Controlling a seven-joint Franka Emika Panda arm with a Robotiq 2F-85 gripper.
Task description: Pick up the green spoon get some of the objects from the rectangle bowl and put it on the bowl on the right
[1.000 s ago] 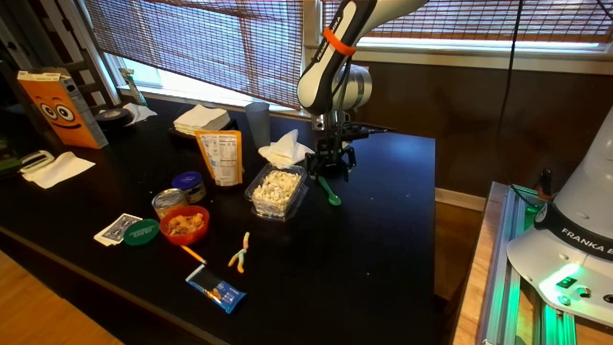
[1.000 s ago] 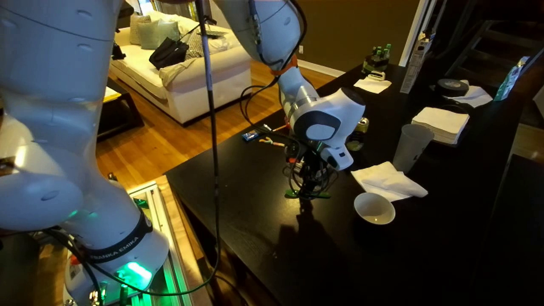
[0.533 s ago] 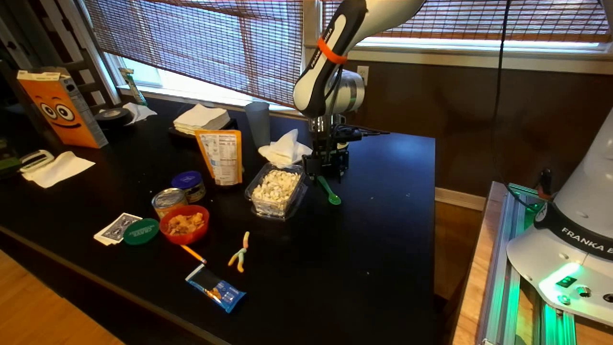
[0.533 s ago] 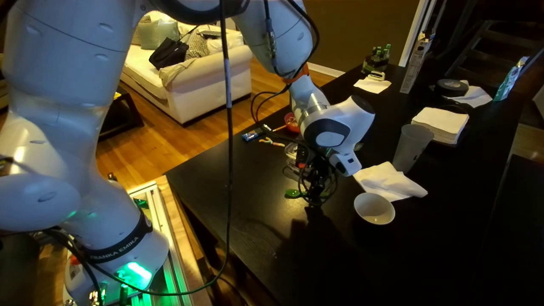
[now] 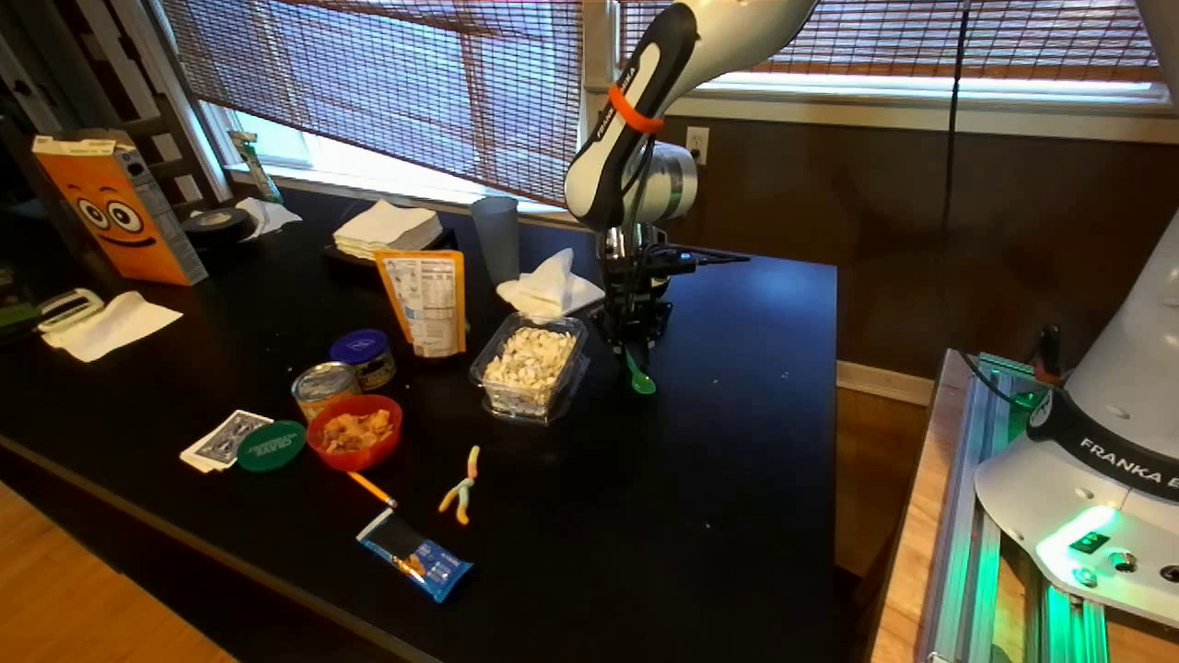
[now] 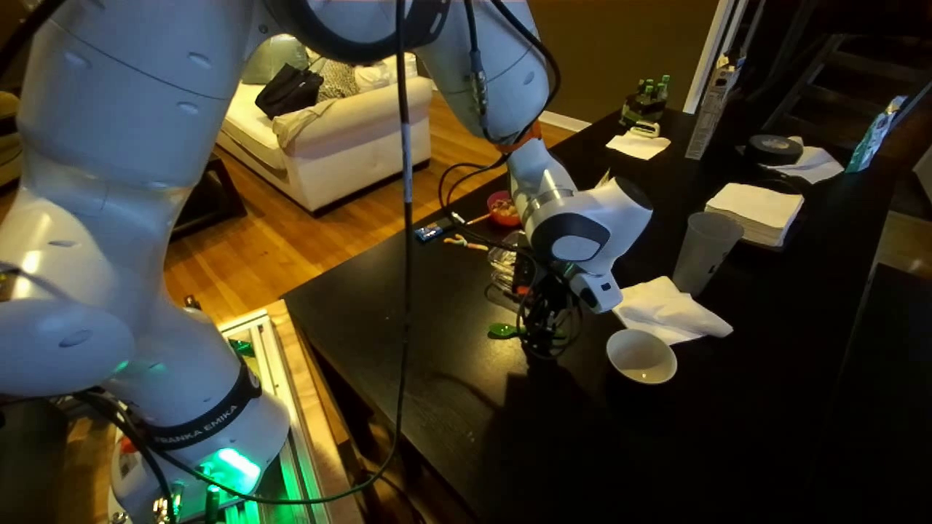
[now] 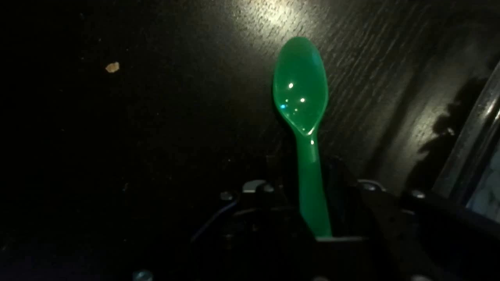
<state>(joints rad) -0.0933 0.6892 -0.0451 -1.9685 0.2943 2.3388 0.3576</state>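
gripper (image 7: 308, 175): down low at the black table (image 5: 718, 516), one finger each side of the handle of the green spoon (image 7: 300, 86); too dark in there, cannot tell if the fingers pinch it or only straddle it
green spoon: lying on the table, hollow side up, scoop end out past the fingers, handle running back between them
crumb (image 7: 112, 67): tan, on the table, apart from the spoon's scoop end
rectangle bowl (image 5: 498, 348): clear plastic, just beside the gripper
pale pieces (image 5: 534, 357): heaped inside the rectangle bowl
round bowl (image 6: 641, 349): pale inside, standing on the table near the gripper, just beside the crumpled napkin (image 6: 670, 309)
frosted cup (image 6: 705, 247): upright, past the napkin, next to the napkin stack (image 6: 757, 211)
pouch (image 5: 424, 304): standing near the rectangle bowl
red bowl (image 5: 364, 459): holds tan flakes (image 5: 357, 430), right by the can (image 5: 322, 379) and the blue-lidded jar (image 5: 370, 368)
blue packet (image 5: 419, 557): flat on the table, well apart from the gripper
orange box (image 5: 120, 212): upright, far end of the table
sofa (image 6: 349, 145): off beyond the table
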